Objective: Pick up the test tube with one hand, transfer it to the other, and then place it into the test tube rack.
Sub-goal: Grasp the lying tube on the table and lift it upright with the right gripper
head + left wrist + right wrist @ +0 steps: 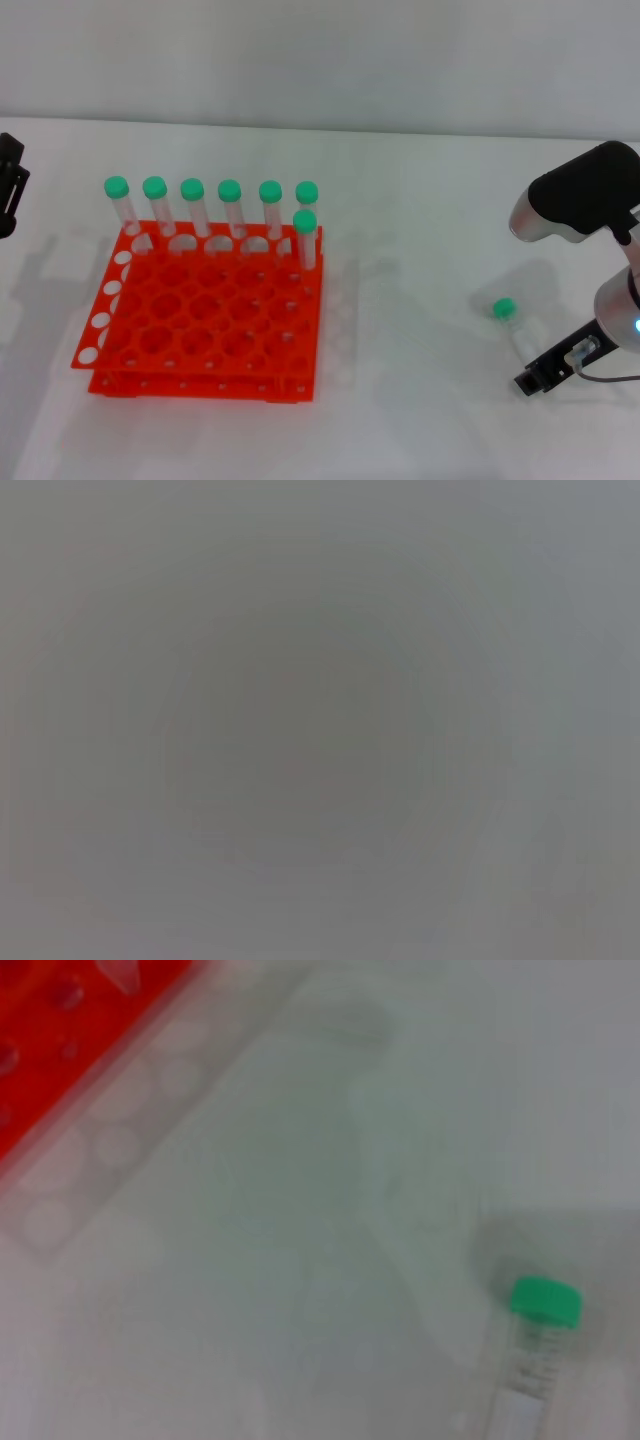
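The test tube (512,322) lies on the white table at the right, its green cap toward the rack. It also shows in the right wrist view (538,1355), lying flat with nothing holding it. My right gripper (532,379) sits low over the table, right by the tube's clear end. The orange test tube rack (200,330) stands at the left centre, and its corner shows in the right wrist view (60,1030). My left gripper (8,190) is parked at the far left edge, away from the rack. The left wrist view shows only grey blur.
Several green-capped tubes (230,205) stand upright along the rack's back row, and one more (305,240) stands at the right end of the second row. Bare white table (410,330) lies between the rack and the lying tube.
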Available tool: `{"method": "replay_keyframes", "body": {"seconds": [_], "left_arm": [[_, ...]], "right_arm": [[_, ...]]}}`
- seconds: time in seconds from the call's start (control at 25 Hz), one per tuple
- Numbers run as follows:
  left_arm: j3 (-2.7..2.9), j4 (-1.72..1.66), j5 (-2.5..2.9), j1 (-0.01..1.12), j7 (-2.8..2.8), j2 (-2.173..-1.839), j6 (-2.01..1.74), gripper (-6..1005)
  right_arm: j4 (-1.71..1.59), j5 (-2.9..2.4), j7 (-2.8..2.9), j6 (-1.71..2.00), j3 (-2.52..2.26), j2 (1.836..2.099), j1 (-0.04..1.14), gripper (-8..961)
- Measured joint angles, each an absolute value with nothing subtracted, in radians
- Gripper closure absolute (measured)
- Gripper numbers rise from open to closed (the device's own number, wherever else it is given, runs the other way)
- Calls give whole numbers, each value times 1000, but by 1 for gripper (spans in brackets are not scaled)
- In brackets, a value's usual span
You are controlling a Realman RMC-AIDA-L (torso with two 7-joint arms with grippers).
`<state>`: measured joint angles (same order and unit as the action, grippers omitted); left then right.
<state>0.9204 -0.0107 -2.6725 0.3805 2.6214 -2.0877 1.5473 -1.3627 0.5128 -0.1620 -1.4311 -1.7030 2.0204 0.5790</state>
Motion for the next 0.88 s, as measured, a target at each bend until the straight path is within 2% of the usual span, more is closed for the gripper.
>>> {"method": "replay_keyframes", "body": {"seconds": [0.44,0.64,0.88], "left_arm": [[920,-11,-2674,380,2621,-2088,1546,270],[920,-11,-2674,381,2621,-2088,1545,269],[920,-11,-2674,382,2621,-2088,1545,269]], "right_arm": [[-1343,509,-167,-1431,-1707,2021,598,562],[-1300,508,-168,-1432,-1713,2020,623,655],[-1298,508,-169,-1431,-1717,2020,636,656]]}}
